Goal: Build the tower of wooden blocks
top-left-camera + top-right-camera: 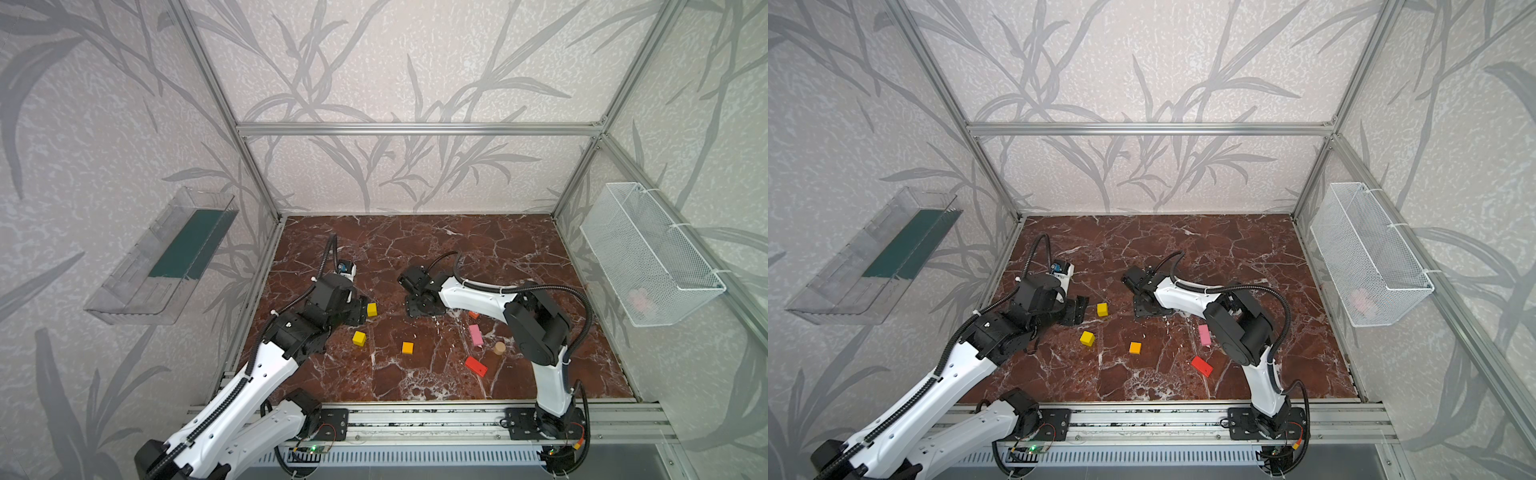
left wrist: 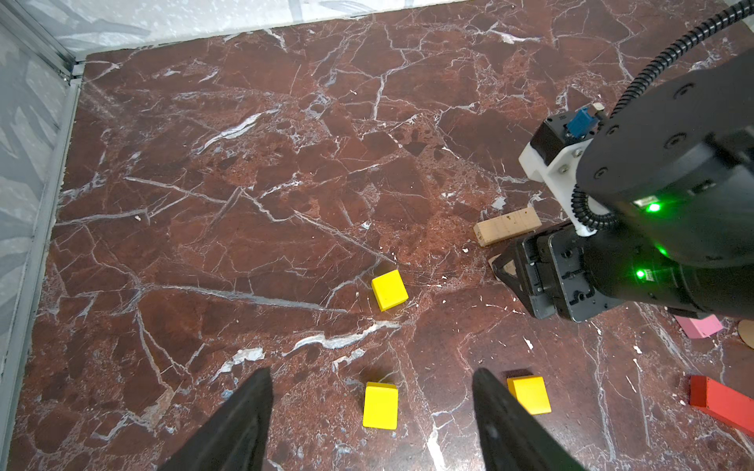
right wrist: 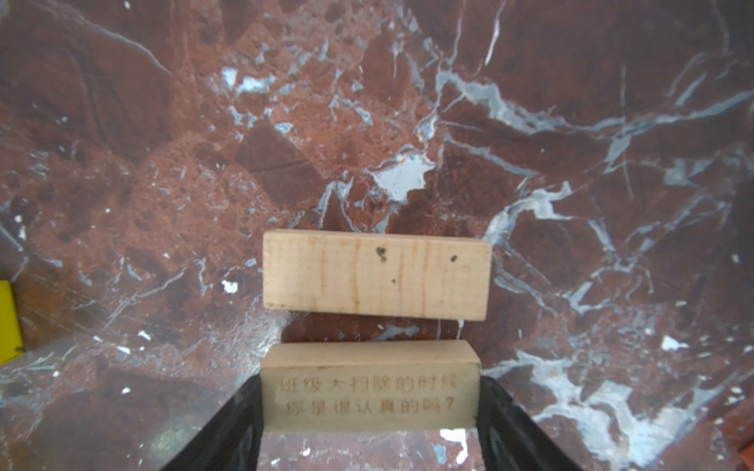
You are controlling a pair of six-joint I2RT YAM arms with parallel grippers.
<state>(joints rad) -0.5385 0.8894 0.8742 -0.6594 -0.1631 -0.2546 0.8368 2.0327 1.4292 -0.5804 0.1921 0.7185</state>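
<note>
Base step, seemingly: right gripper (image 3: 369,387) fingers flank the inscribed plank (image 3: 367,354) beside the plain plank (image 3: 375,275), grip uncertain; left gripper (image 2: 372,372) fingers apart near a yellow cube (image 2: 380,405). Next: square them.

Left arm (image 1: 266,374) and right arm (image 1: 465,293): white link shells, black joint housings, recessed screws. External black corrugated cable (image 2: 673,52). Black base plates (image 1: 334,424) at 6 o'clock. Left tool (image 2: 372,373): black tapered fingers (image 2: 245,420).

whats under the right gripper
A tan wooden plank with engraved writing sits between the fingers of the right gripper; a second, plain tan wooden plank lies apart beyond it on the red marble table. Whether the fingers grip it is unclear; its underside is hidden.
</note>
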